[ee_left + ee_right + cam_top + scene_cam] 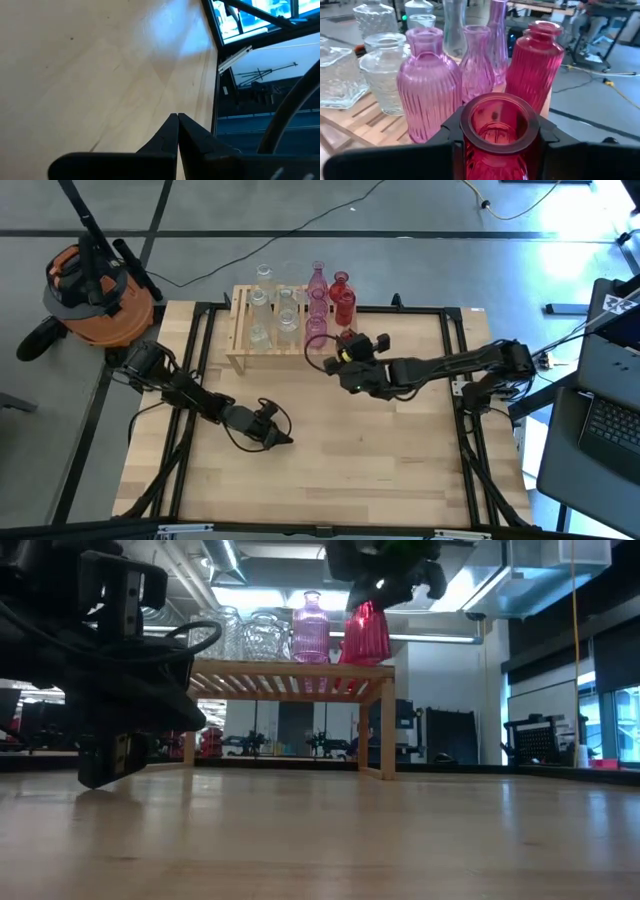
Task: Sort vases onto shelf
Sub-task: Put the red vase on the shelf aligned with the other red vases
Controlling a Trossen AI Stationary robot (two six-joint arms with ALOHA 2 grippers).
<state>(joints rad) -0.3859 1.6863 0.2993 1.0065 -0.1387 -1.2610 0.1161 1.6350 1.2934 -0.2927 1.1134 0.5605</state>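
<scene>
Two dark, near-black jointed arms; black cable looped just behind left gripper (283, 438) fingers. Yellow marking on housing behind right gripper (347, 337) fingers. Left fingers (165, 137) matte black, wedge-shaped, tapering to thin tips.

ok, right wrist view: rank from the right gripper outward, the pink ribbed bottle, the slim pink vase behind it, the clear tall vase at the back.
1. Pink ribbed bottle, just beyond the right gripper, which holds a red vase.
2. Slim pink vase, behind that bottle.
3. Clear tall vase, back row.
</scene>
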